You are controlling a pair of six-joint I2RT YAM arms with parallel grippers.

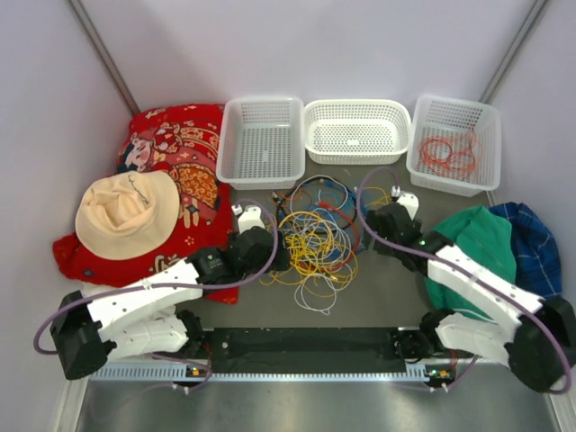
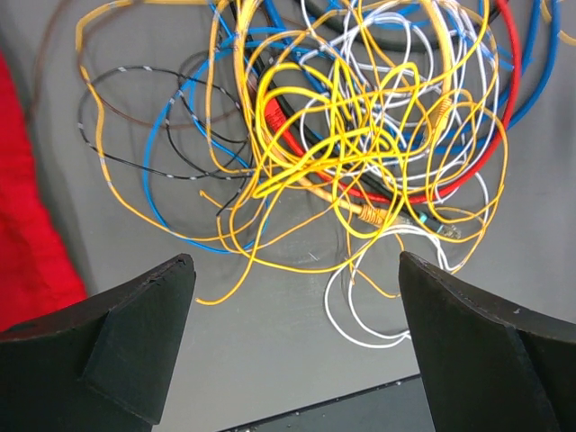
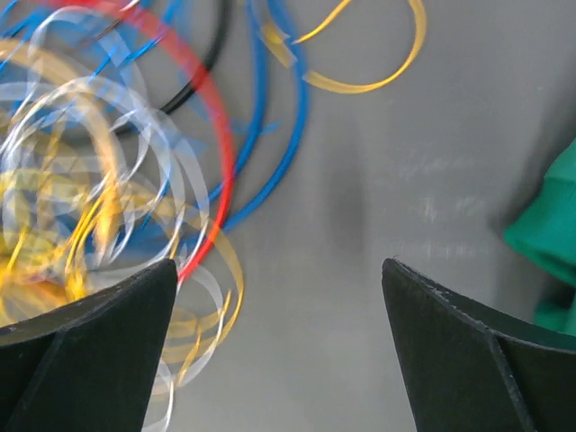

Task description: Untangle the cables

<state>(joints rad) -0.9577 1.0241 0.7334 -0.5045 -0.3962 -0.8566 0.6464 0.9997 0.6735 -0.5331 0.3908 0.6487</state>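
Note:
A tangled heap of cables (image 1: 315,238) in yellow, white, blue, red and black lies on the grey table between the two arms. In the left wrist view the cables (image 2: 360,135) fill the upper half, with yellow loops on top. My left gripper (image 2: 295,270) is open just short of the heap's left side, with bare table between its fingers. My right gripper (image 3: 279,270) is open at the heap's right edge; the blurred cables (image 3: 135,180) lie beside its left finger (image 3: 99,342). Neither gripper holds anything. In the top view my left gripper (image 1: 250,216) and my right gripper (image 1: 405,203) flank the heap.
Three white baskets stand along the back: left (image 1: 261,141), middle (image 1: 356,130), and right (image 1: 453,144), which holds an orange cable coil (image 1: 448,153). A red patterned cloth (image 1: 171,171) and a beige hat (image 1: 128,211) lie at the left. Green cloth (image 1: 477,243) and blue cloth (image 1: 531,238) lie at the right.

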